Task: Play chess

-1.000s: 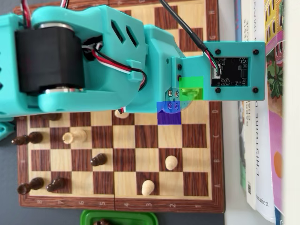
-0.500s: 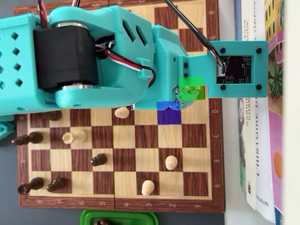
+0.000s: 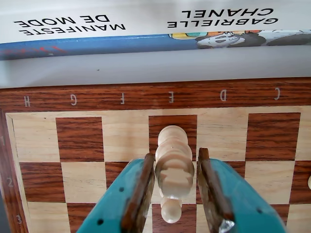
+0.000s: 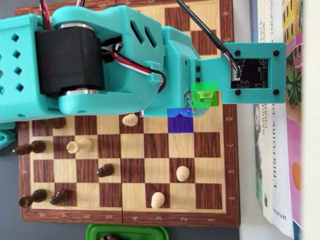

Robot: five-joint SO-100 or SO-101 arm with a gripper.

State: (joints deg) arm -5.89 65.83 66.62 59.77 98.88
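Note:
In the wrist view my gripper [image 3: 175, 155] straddles a pale wooden chess piece [image 3: 173, 165] that stands at the E end of the chessboard [image 3: 77, 141], near the rim. The teal fingers [image 3: 221, 194] sit close on both sides. The left pad is against the piece and a thin gap shows on the right. From overhead the teal arm [image 4: 115, 60] covers the upper chessboard [image 4: 205, 195] and hides the gripper and this piece. A green patch [image 4: 204, 94] and a blue patch [image 4: 180, 122] mark two squares beside the wrist.
Pale pieces [image 4: 182, 173] [image 4: 157, 200] [image 4: 80, 146] and dark pieces [image 4: 105, 171] [image 4: 32, 199] stand on the lower rows. A green container [image 4: 126, 232] lies below the board. Books [image 4: 280, 150] lie along the right rim, and the books [image 3: 146, 24] fill the top of the wrist view.
From one second ago to half a second ago the arm shifted right and slightly up over the board. It has held still since.

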